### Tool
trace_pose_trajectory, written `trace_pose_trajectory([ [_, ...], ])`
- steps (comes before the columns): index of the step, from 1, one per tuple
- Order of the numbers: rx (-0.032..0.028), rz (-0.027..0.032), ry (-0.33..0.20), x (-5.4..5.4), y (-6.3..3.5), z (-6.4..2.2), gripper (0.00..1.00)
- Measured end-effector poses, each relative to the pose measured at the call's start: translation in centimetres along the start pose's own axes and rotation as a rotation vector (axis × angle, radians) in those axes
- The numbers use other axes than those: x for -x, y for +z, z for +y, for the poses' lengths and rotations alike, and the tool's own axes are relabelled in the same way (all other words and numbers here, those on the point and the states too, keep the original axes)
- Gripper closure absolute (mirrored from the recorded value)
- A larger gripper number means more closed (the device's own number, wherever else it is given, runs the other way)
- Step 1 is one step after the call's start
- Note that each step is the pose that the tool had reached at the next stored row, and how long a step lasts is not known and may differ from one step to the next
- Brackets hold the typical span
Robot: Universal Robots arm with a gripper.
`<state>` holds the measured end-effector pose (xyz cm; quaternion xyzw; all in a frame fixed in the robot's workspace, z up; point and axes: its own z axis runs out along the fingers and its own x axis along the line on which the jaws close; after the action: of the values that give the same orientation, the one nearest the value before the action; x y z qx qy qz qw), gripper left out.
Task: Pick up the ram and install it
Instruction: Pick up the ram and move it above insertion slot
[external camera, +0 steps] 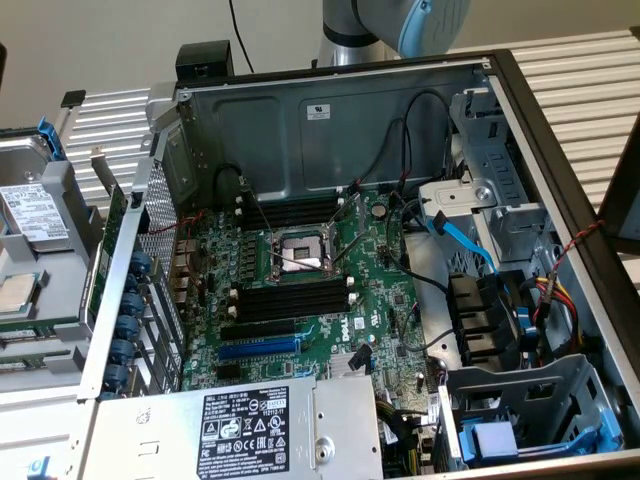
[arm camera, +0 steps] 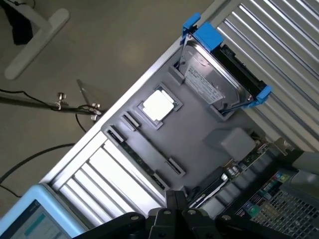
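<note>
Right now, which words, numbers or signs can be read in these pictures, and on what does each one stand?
None can be read with certainty.
Power supply label: print and marks too small.
Case wall sticker: too small.
Hard drive label: blurred.
Motherboard print: white, blurred.

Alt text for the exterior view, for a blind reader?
An open computer case shows its green motherboard, with empty-looking black memory slots and a blue expansion slot. On the exterior view's left, a grey tray holds a hard drive; the robot arm stands behind the case.
</note>
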<state>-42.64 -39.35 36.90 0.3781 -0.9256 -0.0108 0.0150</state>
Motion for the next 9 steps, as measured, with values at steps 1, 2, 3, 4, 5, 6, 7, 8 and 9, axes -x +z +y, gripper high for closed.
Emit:
trace_pose_trajectory([
  [1, 0.0000, 0.0002, -0.016, -0.02, 0.03, 0.02, 0.89],
  [2, -0.0001, 0.0006, -0.032, -0.03, 0.05, 0.03, 0.89],
  [3, -0.0004, 0.0009, -0.047, -0.06, 0.09, 0.05, 0.89],
  [4, -0.0005, 0.0011, -0.061, -0.08, 0.11, 0.07, 0.89],
  [5, -0.0007, 0.0013, -0.075, -0.10, 0.14, 0.09, 0.89],
  [6, -0.0009, 0.0016, -0.088, -0.12, 0.17, 0.12, 0.89],
  [7, -0.0009, 0.0019, -0.100, -0.16, 0.20, 0.15, 0.89],
  [8, -0.0010, 0.0023, -0.112, -0.19, 0.22, 0.18, 0.89],
  [9, -0.0013, 0.0025, -0.124, -0.22, 0.26, 0.21, 0.89],
])
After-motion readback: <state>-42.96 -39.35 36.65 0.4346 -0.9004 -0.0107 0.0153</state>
